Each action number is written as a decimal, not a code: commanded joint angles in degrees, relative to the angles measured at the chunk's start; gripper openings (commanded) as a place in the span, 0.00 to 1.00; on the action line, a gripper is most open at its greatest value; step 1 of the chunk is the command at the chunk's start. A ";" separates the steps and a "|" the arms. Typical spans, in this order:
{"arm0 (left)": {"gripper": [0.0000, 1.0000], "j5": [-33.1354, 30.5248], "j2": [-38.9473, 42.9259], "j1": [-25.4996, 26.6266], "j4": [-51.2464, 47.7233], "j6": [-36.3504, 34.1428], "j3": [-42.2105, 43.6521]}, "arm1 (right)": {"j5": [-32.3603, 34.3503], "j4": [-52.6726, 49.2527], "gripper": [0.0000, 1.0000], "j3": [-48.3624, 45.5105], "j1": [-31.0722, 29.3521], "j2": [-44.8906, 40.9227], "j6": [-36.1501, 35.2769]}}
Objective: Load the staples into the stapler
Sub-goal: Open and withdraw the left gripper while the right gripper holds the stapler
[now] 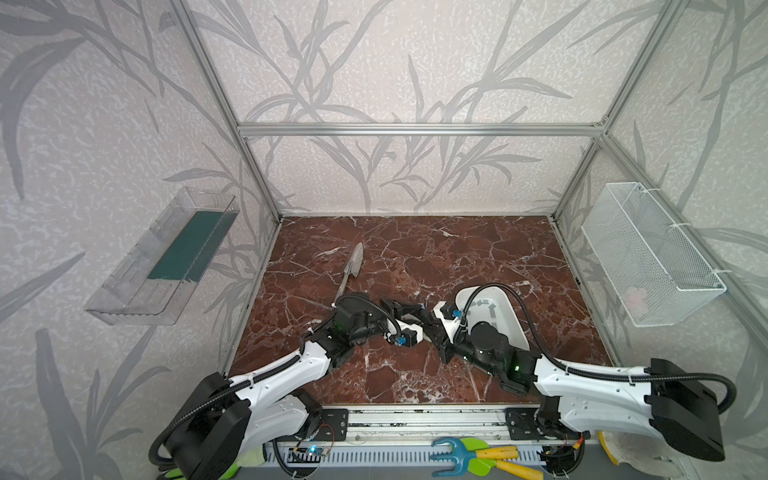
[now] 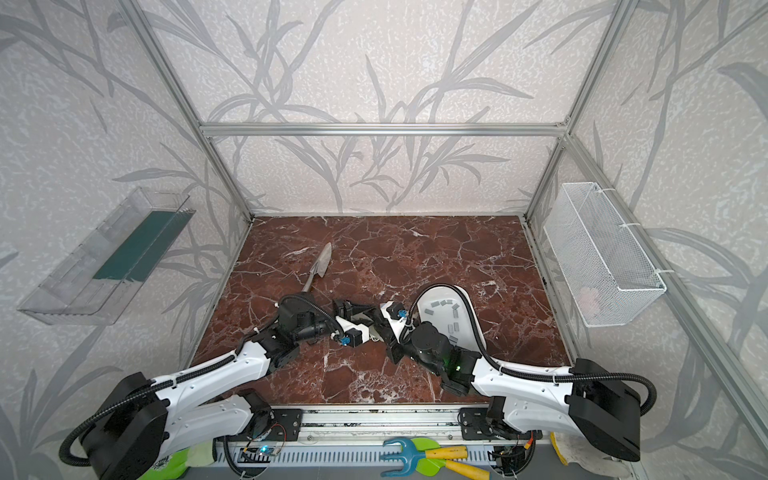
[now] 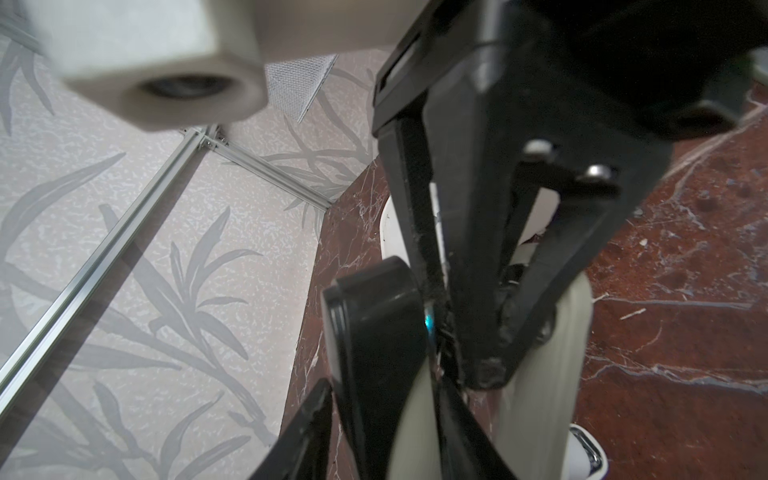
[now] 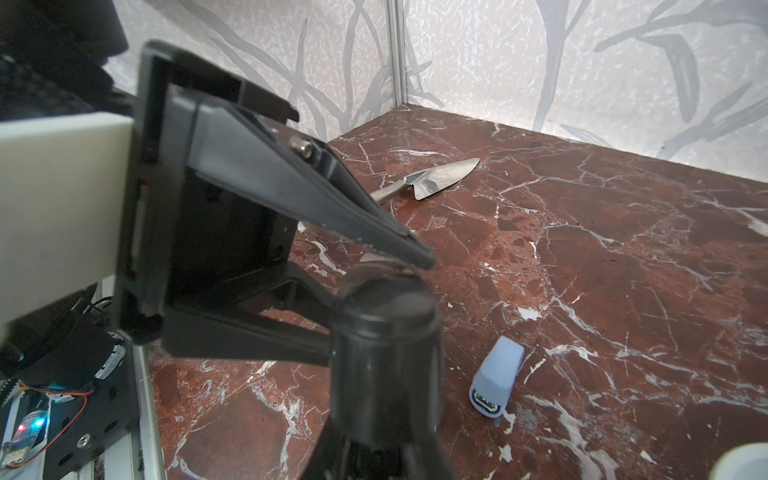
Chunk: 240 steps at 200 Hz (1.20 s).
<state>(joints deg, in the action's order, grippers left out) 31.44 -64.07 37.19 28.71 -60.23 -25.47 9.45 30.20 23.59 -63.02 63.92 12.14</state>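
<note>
In both top views the left arm (image 1: 286, 370) and the right arm (image 1: 582, 384) meet low over the near middle of the table (image 1: 457, 249), and there the fingers overlap too much to read. The staples (image 1: 493, 309) lie loose in a white tray (image 1: 509, 324) on the near right of the table, partly under the right arm. A metal trowel (image 1: 355, 259) lies left of the middle, farther away. In the left wrist view the right fingers (image 3: 419, 216) run together to one point with the tips pressed. If something thin sits between them, I cannot tell. In the right wrist view the left fingers (image 4: 311, 199) reach to a dark rounded object (image 4: 382, 353). One tip touches its top and the other is hidden behind it, so I cannot tell if they grip it. A light-blue object (image 4: 496, 376) lies on the table, apart from all the fingers.
</note>
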 commanded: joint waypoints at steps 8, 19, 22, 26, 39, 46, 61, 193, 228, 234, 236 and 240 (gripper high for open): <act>0.43 -10.80 -0.09 -0.63 10.75 7.10 -1.09 | -3.75 6.50 0.00 1.13 -3.03 -1.19 -0.20; 0.43 -12.72 -0.22 -0.71 9.85 7.49 -1.71 | -3.65 7.01 0.00 0.77 -3.16 -0.93 -0.01; 0.43 -13.19 -0.30 -0.81 9.67 7.66 -1.88 | -3.58 7.18 0.00 0.68 -3.16 -0.91 0.05; 0.43 -13.89 -0.54 -0.90 9.55 7.85 -2.14 | -3.46 7.31 0.00 0.58 -3.25 -0.90 0.06; 0.43 -15.30 -1.02 -1.59 9.78 9.57 -2.79 | -2.66 7.08 0.00 0.36 -3.46 -0.73 -0.01; 0.43 -15.70 -1.23 -2.17 9.88 10.76 -3.19 | -2.06 6.82 0.00 0.40 -3.42 -0.64 -0.02; 0.43 -14.92 -1.24 -4.14 9.22 12.68 -3.91 | -0.67 6.29 0.00 0.19 -3.47 -0.72 -0.02; 0.43 -6.59 -3.05 -22.94 6.23 20.53 -6.95 | 3.99 5.09 0.00 -3.53 -3.47 -3.72 0.87; 0.44 -5.87 -4.12 -27.20 7.15 23.31 -7.53 | 4.34 5.14 0.00 -3.89 -3.49 -3.72 1.23; 0.44 -5.84 -4.13 -27.62 7.15 23.35 -7.48 | 4.45 5.14 0.00 -3.91 -3.43 -3.80 1.22; 0.44 -5.86 -4.13 -27.74 7.11 23.45 -7.48 | 4.44 5.14 0.00 -3.91 -3.47 -3.76 1.28; 0.44 -5.91 -4.21 -28.05 7.26 23.55 -7.48 | 4.49 5.09 0.00 -3.91 -3.42 -3.80 1.30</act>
<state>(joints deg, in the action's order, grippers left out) 44.88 -67.57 18.94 31.14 -35.20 -29.85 14.39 37.54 22.61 -65.10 63.26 12.69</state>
